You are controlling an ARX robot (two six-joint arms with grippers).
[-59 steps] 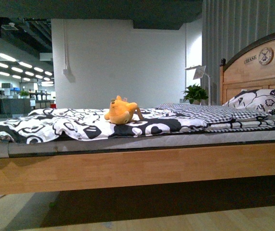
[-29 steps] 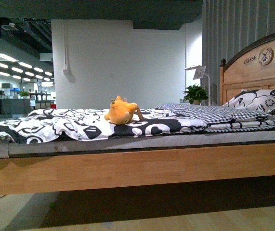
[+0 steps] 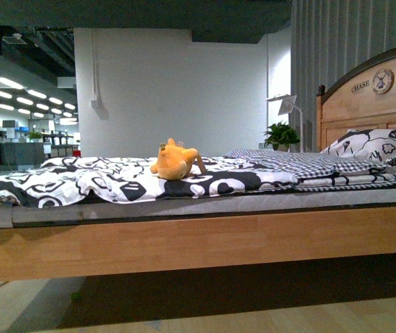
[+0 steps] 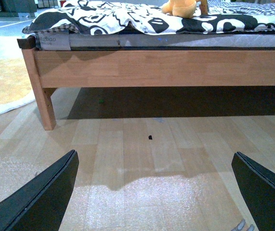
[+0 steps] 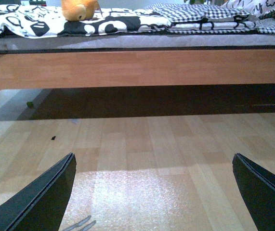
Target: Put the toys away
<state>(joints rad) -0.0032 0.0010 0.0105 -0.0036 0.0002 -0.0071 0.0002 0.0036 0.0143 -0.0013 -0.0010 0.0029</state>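
1. Wooden bed [image 3: 184, 243] fills the front view, with a black-and-white cover [image 3: 100, 182] on top and bare floor [image 4: 142, 144] in front.
2. Position of toy [image 3: 175, 161]: lying on the cover atop the bed; not picked up.
3. State of left tool [image 4: 154, 192]: jaws spread wide, empty, low over the floor, well apart from the toy.
4. State of right tool [image 5: 154, 192]: same condition.
5. Progress, as judged: nothing done; approach, grasp and stowing all remain.
6. Hidden: any storage place; both arms in the front view; the toy's top, cut off in the wrist views.
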